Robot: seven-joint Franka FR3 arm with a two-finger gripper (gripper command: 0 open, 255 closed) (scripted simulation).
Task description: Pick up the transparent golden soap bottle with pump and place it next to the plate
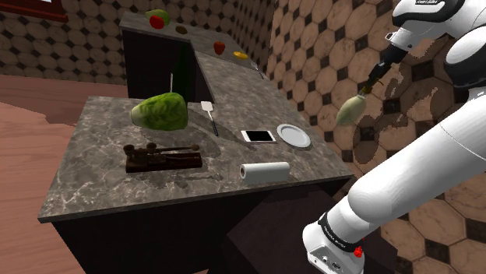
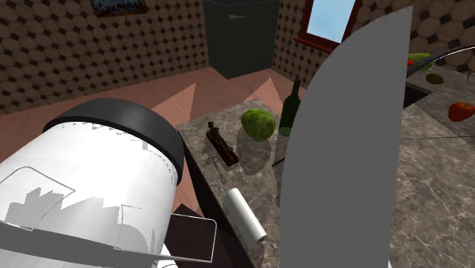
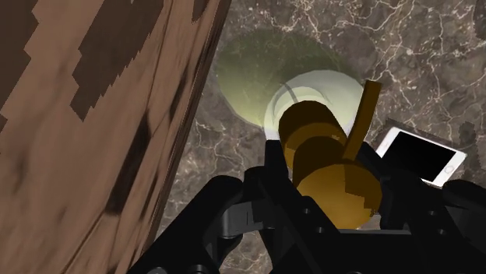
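Gripper (image 3: 335, 194): jaws clamped on bottle (image 1: 352, 109), upper right of shoulder view, near wall (image 1: 311, 47).
Centre right: one plate (image 1: 294, 135), one phone (image 1: 258, 136) just beside.
Elsewhere: one roll (image 1: 264, 171), one melon (image 1: 160, 111).

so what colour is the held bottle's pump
Dark golden brown pump, best in the wrist view.
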